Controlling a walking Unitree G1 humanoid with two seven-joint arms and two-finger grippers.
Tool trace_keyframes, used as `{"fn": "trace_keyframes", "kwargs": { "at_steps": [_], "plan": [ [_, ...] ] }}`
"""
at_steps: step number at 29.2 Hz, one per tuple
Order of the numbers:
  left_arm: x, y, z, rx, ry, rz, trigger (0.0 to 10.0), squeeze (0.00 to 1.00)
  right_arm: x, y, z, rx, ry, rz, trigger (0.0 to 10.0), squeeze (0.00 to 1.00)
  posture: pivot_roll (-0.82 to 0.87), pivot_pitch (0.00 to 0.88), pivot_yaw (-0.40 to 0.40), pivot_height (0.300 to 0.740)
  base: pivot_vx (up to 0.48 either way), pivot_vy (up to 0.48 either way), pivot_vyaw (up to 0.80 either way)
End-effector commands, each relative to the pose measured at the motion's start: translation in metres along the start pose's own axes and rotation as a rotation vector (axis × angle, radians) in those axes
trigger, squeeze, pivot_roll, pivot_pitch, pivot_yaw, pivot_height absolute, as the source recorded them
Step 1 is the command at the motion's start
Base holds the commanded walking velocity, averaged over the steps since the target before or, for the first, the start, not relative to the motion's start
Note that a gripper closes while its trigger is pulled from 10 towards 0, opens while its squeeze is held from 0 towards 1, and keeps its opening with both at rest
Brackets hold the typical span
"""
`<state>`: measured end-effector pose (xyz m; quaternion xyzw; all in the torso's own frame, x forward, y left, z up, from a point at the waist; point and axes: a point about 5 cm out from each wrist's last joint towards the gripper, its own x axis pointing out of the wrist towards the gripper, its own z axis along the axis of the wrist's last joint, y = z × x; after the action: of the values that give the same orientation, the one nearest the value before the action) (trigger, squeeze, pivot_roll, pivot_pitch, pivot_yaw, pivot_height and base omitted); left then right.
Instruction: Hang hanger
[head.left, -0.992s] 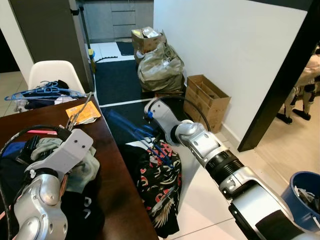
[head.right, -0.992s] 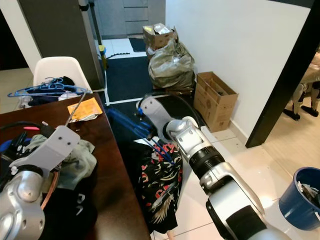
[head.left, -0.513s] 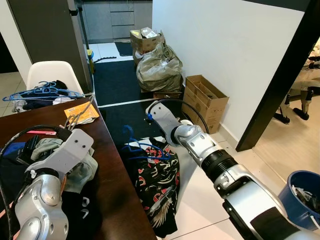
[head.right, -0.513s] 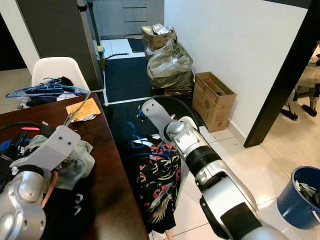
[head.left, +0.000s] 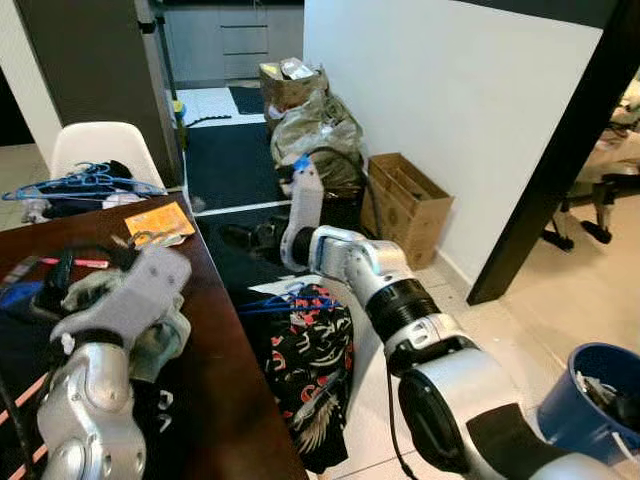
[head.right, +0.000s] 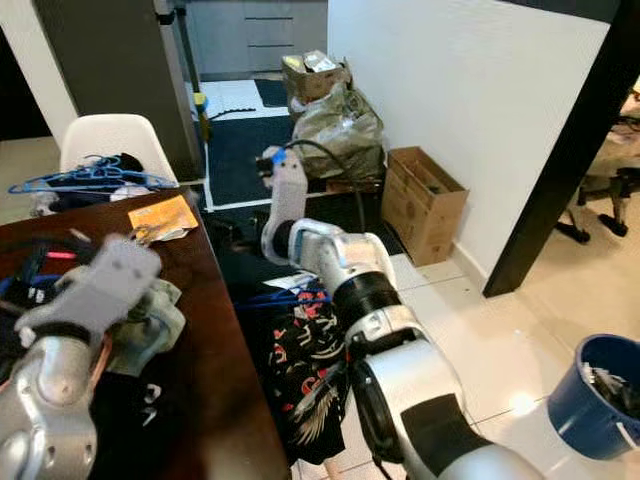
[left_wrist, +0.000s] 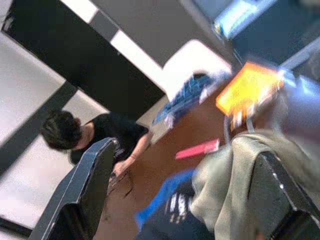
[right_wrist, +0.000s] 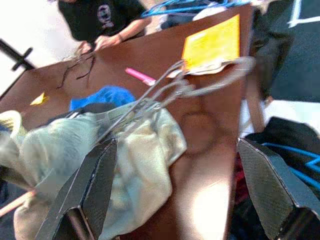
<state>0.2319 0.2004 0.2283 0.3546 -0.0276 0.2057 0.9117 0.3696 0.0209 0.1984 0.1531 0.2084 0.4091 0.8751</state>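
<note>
Right wrist view shows you the right gripper (right_wrist: 175, 195) with its two black fingers (right_wrist: 82, 192) spread wide apart and nothing between them, looking across the brown table (right_wrist: 210, 125). Using that table as your landmark: a grey-green garment (right_wrist: 115, 150) lies on its top, with a silver wire hanger (right_wrist: 170, 90) resting over it and reaching toward an orange paper (right_wrist: 212, 45) near the table's far end. A pink strip (right_wrist: 141, 76) and a blue cloth (right_wrist: 102, 96) lie further across the table, and a person in a black shirt (right_wrist: 102, 15) leans on its far side.

From the head views, your right arm (head.left: 345, 255) rises just off the table's right edge, forearm pointing upward. Below it, on a white chair beside that edge, a blue hanger (head.left: 285, 297) lies on a black patterned garment (head.left: 310, 350) — it is not held by either gripper. More blue hangers (head.left: 85, 183) rest on the white chair (head.left: 95, 150) beyond the table's far end.

Your left gripper (left_wrist: 175, 200) hangs over the table's clothes pile, fingers (left_wrist: 87, 180) parted wide and empty. A cardboard box (head.left: 405, 205) and stuffed bags (head.left: 310, 125) sit by the wall, well right of the table, and a blue bin (head.left: 590, 395) stands further right still — near the picture's edge
</note>
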Motion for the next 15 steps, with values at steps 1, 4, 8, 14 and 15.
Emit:
{"fn": "trace_keyframes", "kwargs": {
  "at_steps": [1,4,8,14,15],
  "plan": [
    [-0.001,0.005,0.006,-0.215,-0.002,-0.010,10.0,0.00,0.002,0.001,0.002,-0.040,-0.002,-0.018,10.0,0.00,0.15,0.000,-0.073,0.740,0.000,0.000,0.00],
    [-0.004,-0.006,0.011,-0.588,0.029,-0.123,10.0,0.00,0.003,-0.001,0.000,-0.073,0.006,-0.043,10.0,0.00,0.17,0.000,-0.079,0.740,0.000,0.000,0.00],
    [-0.011,-0.023,0.014,-0.877,0.083,-0.266,10.0,0.00,0.000,-0.007,-0.002,-0.113,0.015,-0.072,10.0,0.00,0.17,0.000,-0.073,0.740,0.000,0.000,0.00],
    [-0.018,-0.035,-0.007,-0.780,0.265,-0.428,10.0,0.00,-0.005,-0.016,-0.005,-0.128,0.044,-0.081,10.0,0.00,0.16,0.000,-0.057,0.740,0.000,0.000,0.00],
    [-0.018,-0.035,-0.007,-0.780,0.265,-0.428,10.0,0.00,-0.005,-0.016,-0.005,-0.128,0.044,-0.081,10.0,0.00,0.16,0.000,-0.057,0.740,0.000,0.000,0.00]
  ]
}}
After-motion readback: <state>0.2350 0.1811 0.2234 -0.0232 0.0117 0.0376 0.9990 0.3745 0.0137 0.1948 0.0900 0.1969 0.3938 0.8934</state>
